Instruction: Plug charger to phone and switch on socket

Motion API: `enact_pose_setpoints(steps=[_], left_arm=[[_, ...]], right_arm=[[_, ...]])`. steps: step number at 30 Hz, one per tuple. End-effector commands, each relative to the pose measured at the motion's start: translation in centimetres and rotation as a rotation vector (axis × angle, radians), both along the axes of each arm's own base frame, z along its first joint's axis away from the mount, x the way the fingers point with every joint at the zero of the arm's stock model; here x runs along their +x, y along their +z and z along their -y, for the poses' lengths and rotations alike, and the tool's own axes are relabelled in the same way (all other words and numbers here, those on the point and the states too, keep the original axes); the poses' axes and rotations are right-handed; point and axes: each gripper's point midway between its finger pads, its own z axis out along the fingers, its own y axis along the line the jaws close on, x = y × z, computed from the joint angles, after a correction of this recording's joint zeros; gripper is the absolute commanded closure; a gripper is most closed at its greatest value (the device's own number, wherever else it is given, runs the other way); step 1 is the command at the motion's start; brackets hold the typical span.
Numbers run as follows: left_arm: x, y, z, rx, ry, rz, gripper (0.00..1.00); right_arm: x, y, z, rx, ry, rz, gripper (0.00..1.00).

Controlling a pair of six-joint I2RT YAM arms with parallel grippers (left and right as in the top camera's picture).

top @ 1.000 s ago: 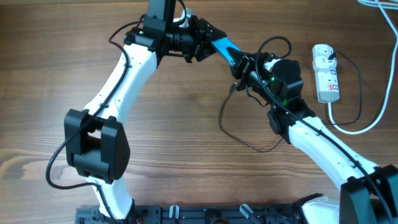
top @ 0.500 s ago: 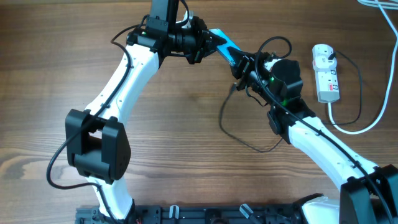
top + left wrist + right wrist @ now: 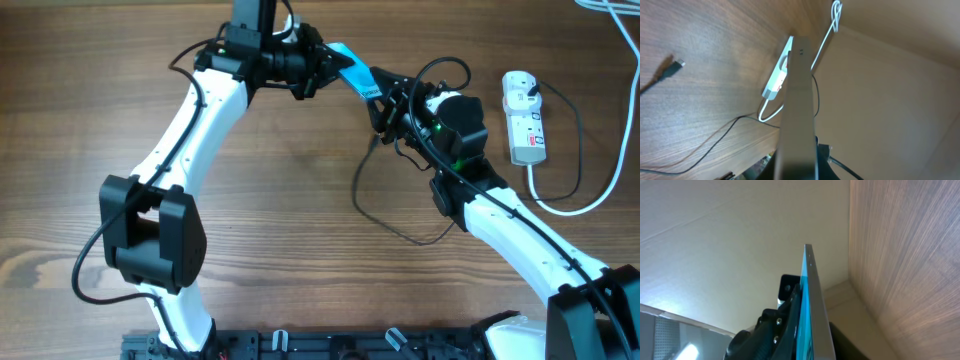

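Phone aloft, charger not yet plugged in
The left gripper (image 3: 322, 66) clamps the phone (image 3: 354, 71) above the middle of the far edge; the right gripper (image 3: 388, 103) sits at its other end, opening to let go of it. The charger (image 3: 673, 68) lies with its connector loose on the bench right of centre, so plugging in is left to do, and likely the switch too. No containers; the socket (image 3: 525, 118) near the far right corner holds a black plug (image 3: 531, 92)

The left arm (image 3: 185, 125) and right arm (image 3: 525, 235) have glossy white link shells, boxy black joint housings (image 3: 150, 235) and thin looping black cables; a green light (image 3: 437, 128) glows on the right one.
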Motion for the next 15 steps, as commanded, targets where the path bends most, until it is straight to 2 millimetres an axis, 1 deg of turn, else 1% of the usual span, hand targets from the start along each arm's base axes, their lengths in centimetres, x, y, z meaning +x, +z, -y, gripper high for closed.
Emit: enact_pose_setpoints(steps=[1, 3, 4, 6, 7, 9, 10, 11, 12, 13, 14, 15], left_arm=[[0.4, 1.8, -1.0, -0.002, -0.009, 0.085, 0.96], [0.5, 1.5, -1.6, 0.015, -0.018, 0.106, 0.96], [0.5, 1.2, -2.2, 0.033, -0.032, 0.132, 0.96], [0.6, 0.9, -3.1, 0.064, -0.064, 0.192, 0.96], [0.6, 0.7, -3.7, 0.081, -0.085, 0.231, 0.96], [0.6, 0.7, -4.7, 0.099, -0.141, 0.325, 0.96], [0.5, 0.7, -5.0, 0.104, -0.154, 0.344, 0.96], [0.5, 0.6, -5.5, 0.110, -0.165, 0.362, 0.96], [0.4, 0.4, -6.1, 0.122, -0.176, 0.377, 0.96], [0.4, 0.1, -6.6, 0.133, -0.183, 0.381, 0.96], [0.3, -0.1, -7.1, 0.142, -0.187, 0.382, 0.96], [0.2, -0.4, -7.6, 0.151, -0.191, 0.380, 0.96]], right_arm=[[0.5, 1.3, 0.6, -0.070, -0.031, 0.083, 0.52], [0.7, 1.3, 1.1, -0.165, -0.045, 0.142, 0.50], [0.9, 1.2, 1.4, -0.235, -0.042, 0.182, 0.47], [1.2, 0.4, 2.4, -0.380, -0.035, 0.233, 0.40], [1.3, -0.6, 3.2, -0.464, -0.026, 0.233, 0.37], [1.2, -3.4, 4.9, -0.592, -0.002, 0.174, 0.37], [1.0, -4.3, 5.4, -0.636, 0.020, 0.157, 0.37], [0.7, -5.2, 5.9, -0.692, 0.057, 0.155, 0.34], [0.2, -6.2, 6.2, -0.781, 0.131, 0.187, 0.28], [-0.2, -6.9, 6.5, -0.843, 0.179, 0.205, 0.28], [-0.5, -7.6, 6.9, -0.875, 0.205, 0.194, 0.29], [-0.9, -8.0, 7.0, -0.896, 0.250, 0.208, 0.31]])
